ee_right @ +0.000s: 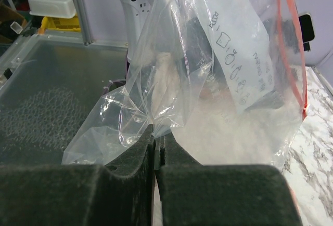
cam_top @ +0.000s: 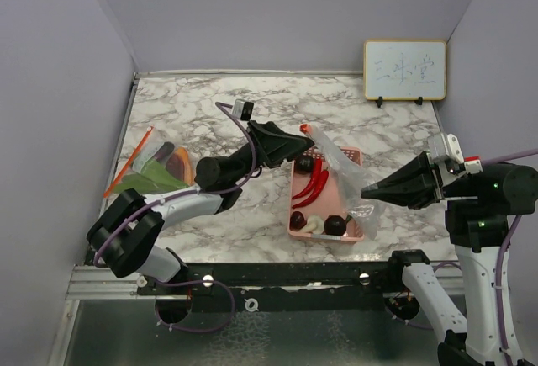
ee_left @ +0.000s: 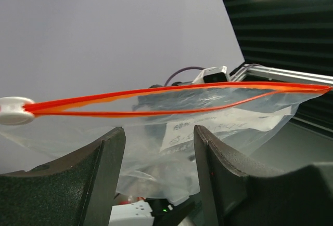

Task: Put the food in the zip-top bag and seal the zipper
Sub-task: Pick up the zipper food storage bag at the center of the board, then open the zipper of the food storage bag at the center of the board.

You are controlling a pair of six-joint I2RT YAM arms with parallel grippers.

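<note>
The clear zip-top bag (cam_top: 340, 168) with its red zipper hangs over the pink basket (cam_top: 357, 157). My right gripper (cam_top: 367, 191) is shut on the bag's lower corner, as the right wrist view shows (ee_right: 156, 132). My left gripper (cam_top: 304, 143) is at the bag's zipper end; its jaws are apart (ee_left: 158, 130), with bag film (ee_left: 208, 106) and the red zipper (ee_left: 156, 93) just beyond them. The white slider (ee_left: 13, 110) is at the left end. Red chili peppers (cam_top: 313, 183), dark round pieces (cam_top: 334, 225) and a white mushroom-like piece (cam_top: 313, 225) lie in the basket.
A green leafy vegetable (cam_top: 151, 183) and an orange piece (cam_top: 178, 164) lie at the table's left edge inside another clear bag with an orange zipper (cam_top: 126, 164). A small whiteboard (cam_top: 404, 70) stands at the back right. Grey walls close in on both sides.
</note>
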